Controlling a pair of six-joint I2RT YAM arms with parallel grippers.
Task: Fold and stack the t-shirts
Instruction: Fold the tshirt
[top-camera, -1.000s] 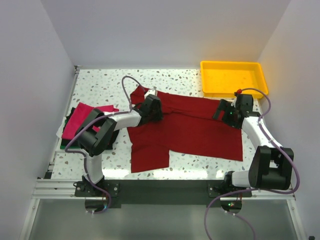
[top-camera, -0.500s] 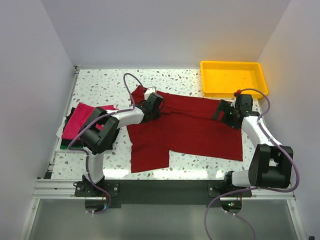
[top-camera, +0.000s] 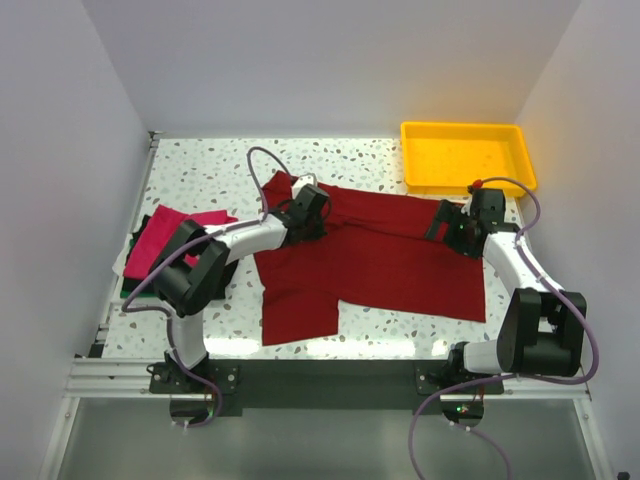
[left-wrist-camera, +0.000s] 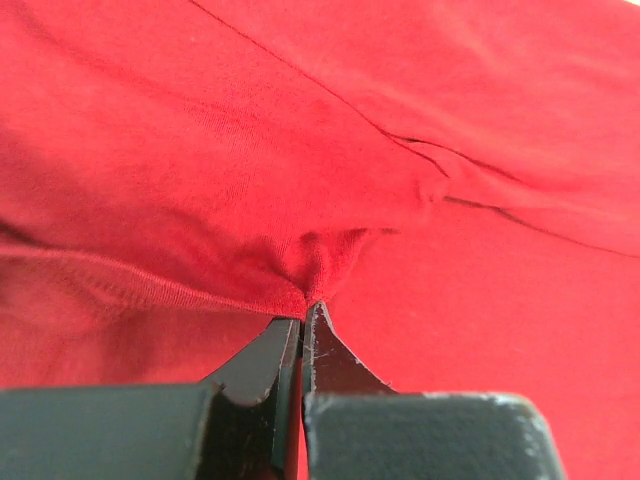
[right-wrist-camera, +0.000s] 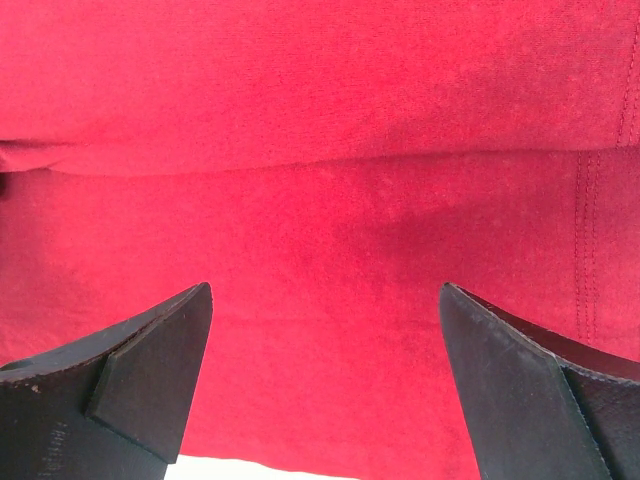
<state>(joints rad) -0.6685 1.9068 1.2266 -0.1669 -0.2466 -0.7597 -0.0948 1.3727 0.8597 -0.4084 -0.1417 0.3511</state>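
Crimson t-shirt (top-camera: 380, 265) lies lengthwise left-right, collar end apparently leftward.

left arm (top-camera: 240, 240) rises from its base, bends at the elbow and runs its forearm low toward 2 o'clock. the left gripper (top-camera: 308, 212) has its fingertips (left-wrist-camera: 285, 345) pressed together, pinching a small fold of the crimson t-shirt (left-wrist-camera: 400, 120). right arm (top-camera: 510, 262) bends outward, then angles its forearm toward 11 o'clock. the right gripper (top-camera: 447, 222) points down, its fingers (right-wrist-camera: 150, 370) spread wide apart and gripping nothing.
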